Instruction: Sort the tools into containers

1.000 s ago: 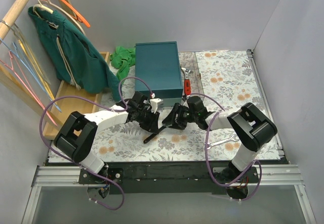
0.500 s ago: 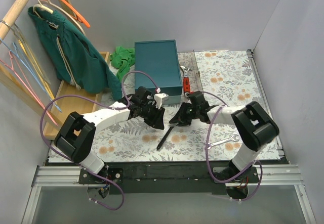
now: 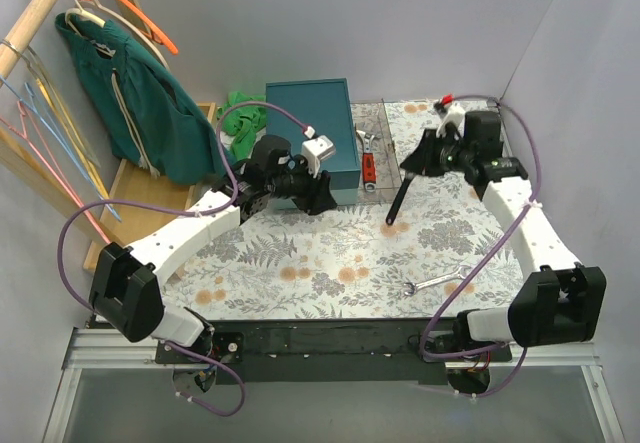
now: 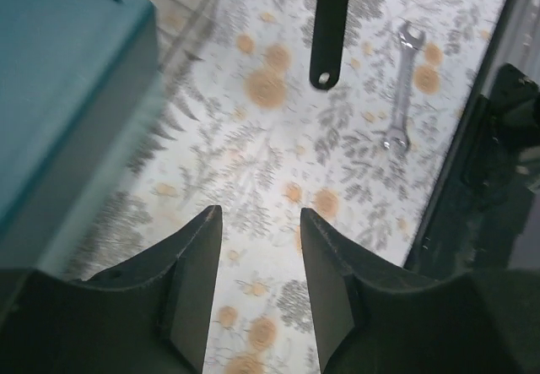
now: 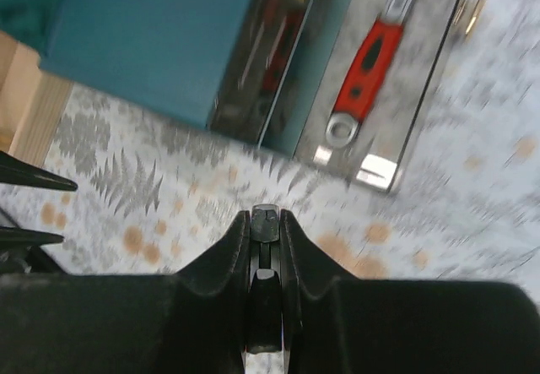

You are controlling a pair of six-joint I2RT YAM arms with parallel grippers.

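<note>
My right gripper point(image 3: 413, 159) is shut on the black wrench point(image 3: 397, 201), which hangs tilted above the mat just right of the clear box point(image 3: 385, 153). In the right wrist view the jaws point(image 5: 265, 215) pinch the wrench's end point(image 5: 265, 222). The clear box point(image 5: 422, 129) lies ahead there, with the red-handled adjustable wrench point(image 5: 368, 72) in it; that wrench also shows from above point(image 3: 369, 169). My left gripper point(image 3: 322, 195) is open and empty beside the teal box point(image 3: 312, 133). Its wrist view point(image 4: 257, 214) shows the black wrench's handle point(image 4: 329, 28) and the silver spanner point(image 4: 403, 87) on the mat.
The silver spanner point(image 3: 437, 284) lies near the table's front right edge. The teal box fills the left of both wrist views point(image 4: 59, 70) point(image 5: 152, 36). A green cloth point(image 3: 243, 113), a wooden tray point(image 3: 140, 203) and a hanging green garment point(image 3: 140, 93) are at the left.
My right gripper has lifted the black wrench off the middle of the mat and carried it back and right toward the clear box. My left gripper has drawn back to the teal box.
</note>
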